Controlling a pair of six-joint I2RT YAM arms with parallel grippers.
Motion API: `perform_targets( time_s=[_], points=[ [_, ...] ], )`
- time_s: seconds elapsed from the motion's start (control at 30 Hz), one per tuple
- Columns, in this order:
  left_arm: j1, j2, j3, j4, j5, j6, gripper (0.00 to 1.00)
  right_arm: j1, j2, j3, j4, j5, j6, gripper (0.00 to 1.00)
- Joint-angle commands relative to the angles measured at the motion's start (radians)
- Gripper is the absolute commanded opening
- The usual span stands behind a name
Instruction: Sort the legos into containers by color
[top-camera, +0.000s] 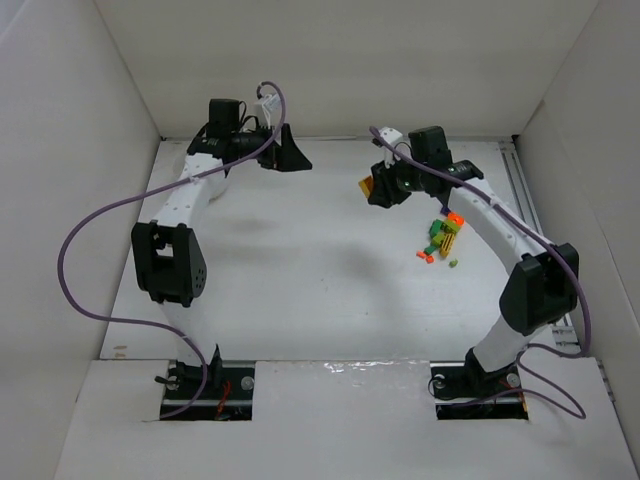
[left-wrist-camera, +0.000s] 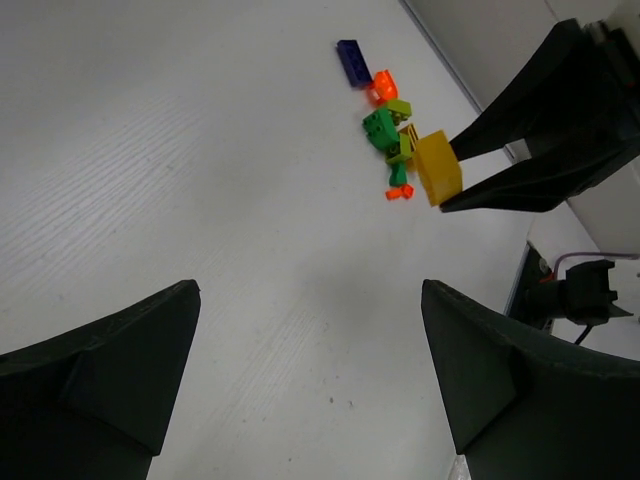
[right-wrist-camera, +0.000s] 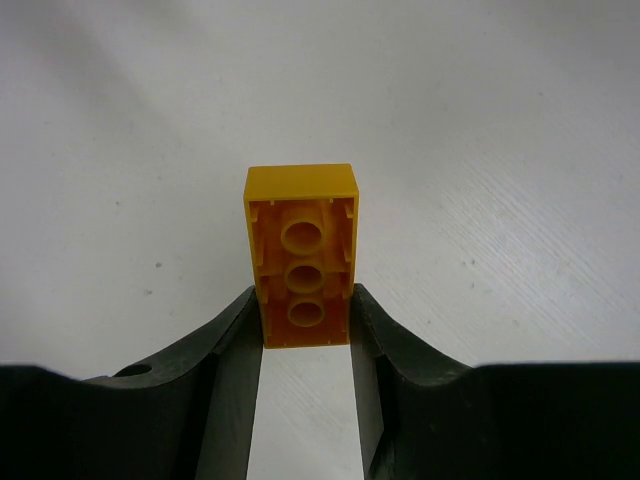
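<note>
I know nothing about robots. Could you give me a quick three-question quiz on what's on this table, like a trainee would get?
1. True or false: the right jaws are shut on a yellow brick.
2. Where do the loose bricks lie? A: in a box. B: on the table beside the right arm. C: stacked in a tall tower.
3. Fill in: the left jaws stand ____, with nothing between them.
Key: 1 true; 2 B; 3 open.

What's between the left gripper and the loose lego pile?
The right gripper, shut on a yellow brick, hangs roughly on that line, about halfway to the pile. Otherwise only bare table. The left gripper is open and empty.
</note>
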Motion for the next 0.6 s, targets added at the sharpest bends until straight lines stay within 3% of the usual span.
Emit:
perform_targets(
  time_s=[0.0, 0.27, 0.57],
  points=[
    [0.006, -0.001, 0.075, 0.057, 0.075, -0.080, 0.90, 0.036, 0.019, 0.036, 0.137, 0.009, 0.018, 0.11],
    [-0.045, 0.045, 0.118, 0.084, 0.075, -0.091, 0.81, 0.089, 0.039, 0.070, 0.175, 0.049, 0.038, 0.10],
    [-0.086, 0.109, 0.183, 0.031, 0.066, -0.039, 0.79, 0.159, 0.068, 0.117, 0.209, 0.108, 0.020, 0.10]
  ],
)
